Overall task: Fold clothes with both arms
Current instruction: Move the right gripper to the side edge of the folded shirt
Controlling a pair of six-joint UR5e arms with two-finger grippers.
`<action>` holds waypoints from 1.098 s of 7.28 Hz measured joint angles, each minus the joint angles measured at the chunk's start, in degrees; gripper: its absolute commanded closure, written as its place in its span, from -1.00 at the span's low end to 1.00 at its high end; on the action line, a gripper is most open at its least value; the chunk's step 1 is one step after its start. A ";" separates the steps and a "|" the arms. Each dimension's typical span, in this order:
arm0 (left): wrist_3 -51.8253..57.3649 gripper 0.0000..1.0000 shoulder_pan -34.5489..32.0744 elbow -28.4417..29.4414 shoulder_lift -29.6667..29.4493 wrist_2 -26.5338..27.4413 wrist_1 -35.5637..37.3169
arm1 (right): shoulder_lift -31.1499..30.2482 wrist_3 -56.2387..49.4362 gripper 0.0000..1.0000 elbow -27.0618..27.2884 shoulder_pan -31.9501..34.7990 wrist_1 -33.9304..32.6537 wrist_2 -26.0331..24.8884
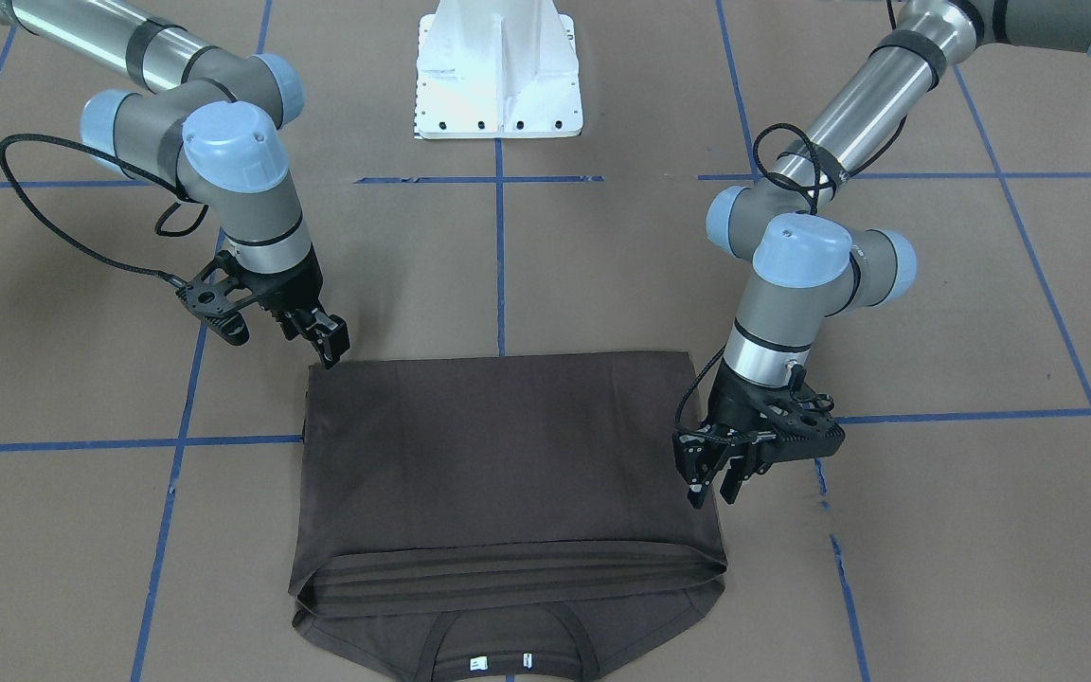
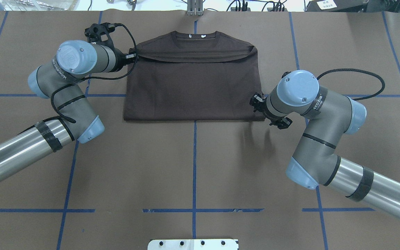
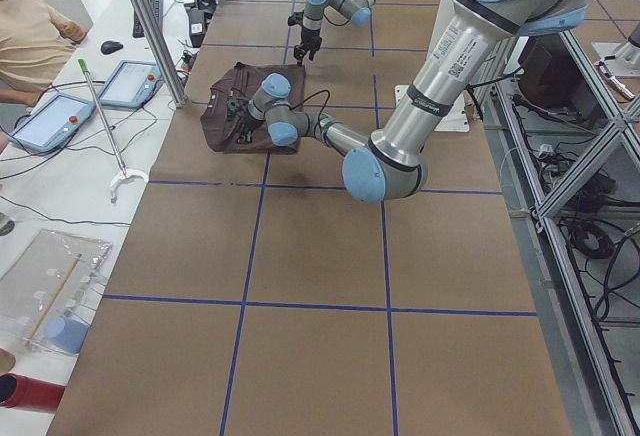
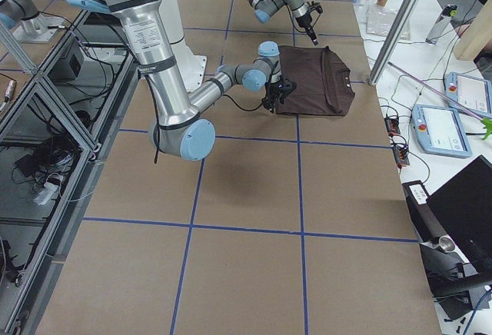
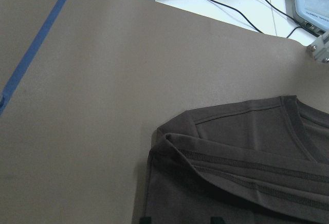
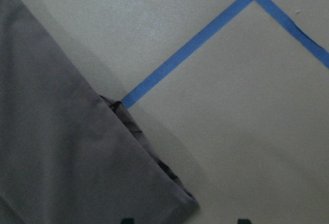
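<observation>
Two-arm folding, corner-approach stage. The dark brown-grey T-shirt [image 2: 193, 86] lies flat on the brown paper-covered desk [image 2: 193, 166], on the side far from the white pedestal [image 1: 498, 76]. Its collar [image 2: 194, 34] points away from the robot, and a turned-over layer ends in a hem band [image 5: 231, 162] just short of the collar.

The left gripper [image 1: 711, 493] hangs at the garment's far corner on the robot's left, beside the stacked hem edges. Its jaws are spread and hold nothing. The right gripper [image 1: 328, 349] stands at the opposite, near corner on the robot's right, where the folded edge comes to a point [image 6: 187, 203] beside a blue tape line [image 6: 205, 44]. Its wrist view shows both fingertips set apart with the corner lying between them, so these jaws are spread too.

Judged step: taking hold of two corners for the next fold. To do it well:

- Each pair of jaws should come down astride its corner and catch every layer there, because a missed lower ply would peel away as the cloth rises.
- The pinch should sit close to the corner tip rather than on the loose hem.
- Both arms should then lift and travel together, keeping the cloth taut between them without stretching it, so the crease lands straight and the layers below stay put.
</observation>
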 measured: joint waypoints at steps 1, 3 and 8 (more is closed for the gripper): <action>-0.03 0.01 -0.01 -0.03 0.04 0.00 0.00 | 0.02 0.62 -0.44 -0.87 0.01 1.02 -0.07; -0.03 0.01 -0.02 0.05 0.10 0.00 0.00 | 0.17 0.80 -0.38 -1.96 -0.01 1.53 -0.25; -0.18 0.01 0.14 0.20 0.15 0.00 0.00 | 0.52 0.70 1.00 -2.86 -0.11 1.63 -0.63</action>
